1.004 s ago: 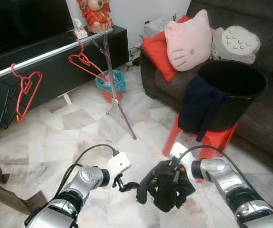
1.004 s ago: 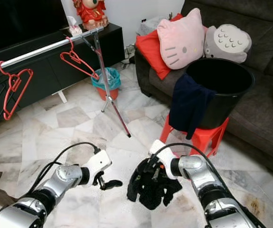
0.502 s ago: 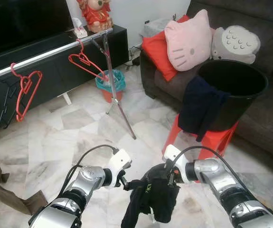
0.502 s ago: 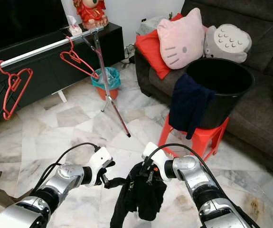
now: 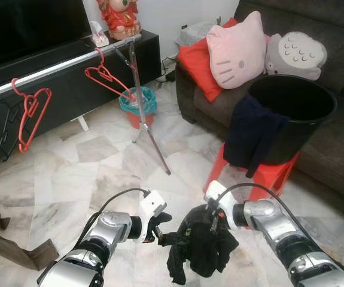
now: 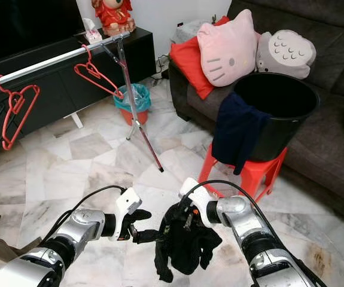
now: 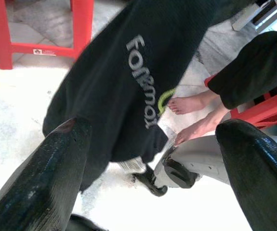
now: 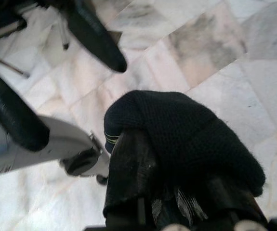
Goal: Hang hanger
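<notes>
My right tool (image 6: 183,222) is clamped on the bunched black garment (image 6: 182,245), holding it clear of the marble floor (image 6: 70,167) so it hangs free. My left tool (image 6: 137,230), fingers spread, reaches to the garment's left edge, probably to steady it. The red hangers (image 6: 94,73) hang far left on the rail (image 6: 46,60), well apart.

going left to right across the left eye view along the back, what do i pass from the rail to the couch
red hanger → second red hanger → teal bin → red cushion → pink cat pillow → grey pillow
</notes>
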{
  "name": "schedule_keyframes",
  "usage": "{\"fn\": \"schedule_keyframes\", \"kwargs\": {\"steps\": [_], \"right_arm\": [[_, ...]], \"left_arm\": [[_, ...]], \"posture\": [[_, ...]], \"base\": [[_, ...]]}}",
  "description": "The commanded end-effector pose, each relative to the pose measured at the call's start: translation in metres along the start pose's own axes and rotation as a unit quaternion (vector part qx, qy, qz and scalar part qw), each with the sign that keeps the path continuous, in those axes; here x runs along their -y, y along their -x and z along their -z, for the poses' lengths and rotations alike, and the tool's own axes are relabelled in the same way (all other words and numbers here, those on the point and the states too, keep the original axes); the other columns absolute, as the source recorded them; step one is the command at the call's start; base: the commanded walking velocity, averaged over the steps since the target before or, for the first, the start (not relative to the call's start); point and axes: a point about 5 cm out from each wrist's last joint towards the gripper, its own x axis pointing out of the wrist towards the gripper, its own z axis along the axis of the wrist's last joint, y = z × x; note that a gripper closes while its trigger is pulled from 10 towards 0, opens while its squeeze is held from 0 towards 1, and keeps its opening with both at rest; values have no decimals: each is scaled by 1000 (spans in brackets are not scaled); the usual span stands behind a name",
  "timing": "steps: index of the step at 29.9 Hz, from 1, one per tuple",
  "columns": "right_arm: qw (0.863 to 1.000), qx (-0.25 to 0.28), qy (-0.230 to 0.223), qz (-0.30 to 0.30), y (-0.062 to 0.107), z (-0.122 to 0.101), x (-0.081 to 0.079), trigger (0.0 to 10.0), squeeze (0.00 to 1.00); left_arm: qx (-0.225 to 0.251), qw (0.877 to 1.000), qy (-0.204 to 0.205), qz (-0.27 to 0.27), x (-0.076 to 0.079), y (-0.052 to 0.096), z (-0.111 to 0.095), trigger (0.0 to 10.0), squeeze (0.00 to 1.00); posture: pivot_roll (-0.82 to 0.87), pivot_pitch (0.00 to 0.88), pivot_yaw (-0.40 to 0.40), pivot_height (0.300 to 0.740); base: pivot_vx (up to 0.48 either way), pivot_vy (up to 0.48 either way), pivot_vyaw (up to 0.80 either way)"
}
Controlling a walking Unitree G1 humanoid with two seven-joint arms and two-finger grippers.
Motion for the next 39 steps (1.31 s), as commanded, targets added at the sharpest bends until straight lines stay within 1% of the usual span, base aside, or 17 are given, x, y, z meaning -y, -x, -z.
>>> {"fn": "schedule_keyframes", "kwargs": {"steps": [1, 5, 7, 8, 9, 10, 12, 14, 15, 17, 21, 22, 29, 31, 39], "right_arm": [[1000, 27, -2, 2, -1, -12, 3, 10000, 0], [999, 32, 10, -13, 0, -15, 2, 10000, 0], [999, 46, 23, 7, 2, -18, 4, 10000, 0], [999, 46, 23, 7, 2, -18, 4, 10000, 0], [997, 62, 24, 43, 4, -21, 9, 10000, 0], [988, 93, 5, 124, 10, -23, 20, 10000, 0], [981, 111, -17, 160, 14, -23, 25, 10000, 0], [977, 130, -29, 169, 16, -19, 24, 10000, 0], [977, 130, -29, 169, 16, -19, 24, 10000, 0], [975, 137, -34, 171, 16, -12, 20, 10000, 0], [976, 128, -28, 173, 15, -6, 17, 10000, 0], [976, 126, -33, 176, 14, -4, 17, 10000, 0], [975, 139, -32, 169, 13, -9, 17, 10000, 0], [974, 143, -39, 173, 13, -10, 17, 10000, 0], [972, 149, -55, 175, 13, -4, 14, 10000, 0]], "left_arm": [[-2, 1000, 5, -11, -1, 1, 2, 10000, 0], [-2, 999, -5, -42, -5, 1, 0, 10000, 0], [-2, 998, -12, -69, -8, 3, -1, 10000, 0], [-2, 998, -12, -69, -8, 3, -1, 10000, 0], [2, 995, -14, -95, -12, 5, -2, 10000, 0], [12, 990, -15, -137, -18, 9, -3, 10000, 0], [17, 987, -12, -157, -21, 11, -3, 10000, 0], [20, 986, -10, -167, -22, 14, -2, 10000, 0], [20, 986, -10, -167, -22, 14, -2, 10000, 0], [25, 985, -5, -172, -23, 16, 1, 10000, 0], [22, 985, -3, -173, -22, 17, 4, 10000, 0], [21, 985, -3, -174, -22, 17, 6, 10000, 0], [19, 984, -3, -176, -21, 16, 9, 10000, 0], [21, 984, -3, -178, -21, 16, 9, 10000, 0], [23, 982, -1, -188, -20, 17, 12, 10000, 0]], "posture": [[-30, 40, 64, 740], [-30, 41, 65, 740], [-31, 42, 65, 740], [-31, 42, 65, 740], [-32, 41, 63, 740], [-33, 42, 64, 740], [-31, 43, 67, 740], [-32, 46, 70, 740], [-32, 46, 70, 740], [-36, 47, 73, 740], [-36, 47, 73, 740], [-36, 48, 76, 740], [-35, 48, 76, 740], [-33, 44, 79, 740], [-35, 29, 83, 740]], "base": [[0, 0, 0], [0, 0, 0], [0, 0, 0], [0, 0, 0], [0, 0, 0], [0, 0, 0], [0, 0, 0], [0, 0, 0], [0, 0, 0], [0, 0, 234], [0, 0, 800], [0, 0, 538], [0, 0, 688], [0, 0, 800], [0, 0, 800]]}}
